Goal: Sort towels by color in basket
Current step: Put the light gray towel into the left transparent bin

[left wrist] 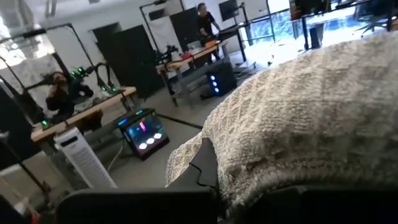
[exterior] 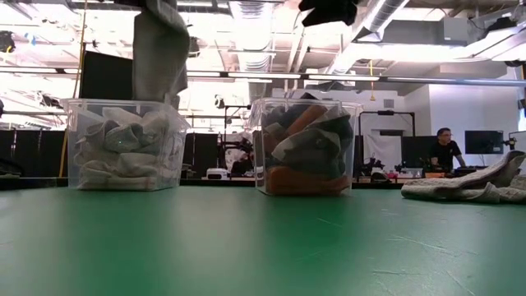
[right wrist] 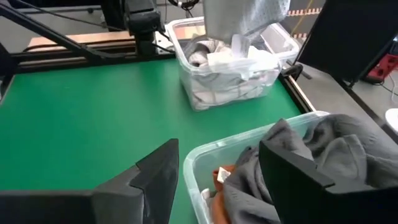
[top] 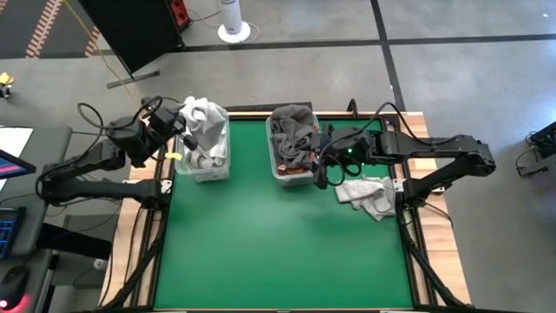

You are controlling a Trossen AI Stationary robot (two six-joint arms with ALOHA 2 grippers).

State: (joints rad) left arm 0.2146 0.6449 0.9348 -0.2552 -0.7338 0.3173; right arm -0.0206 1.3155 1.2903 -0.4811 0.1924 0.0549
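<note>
left gripper (top: 178,124): pinched on a light towel (exterior: 160,53), nubby weave, hanging over left bin (top: 224,165); fingers buried in cloth
left bin: clear plastic, packed with pale towels
right bin (top: 276,169): clear, dark grey folds over a rust-orange one (exterior: 300,181)
right gripper (top: 326,161): jaws spread, empty, over right bin's edge
loose pile (top: 369,196): pale towels crumpled on green mat (top: 278,252), right of right bin
</note>
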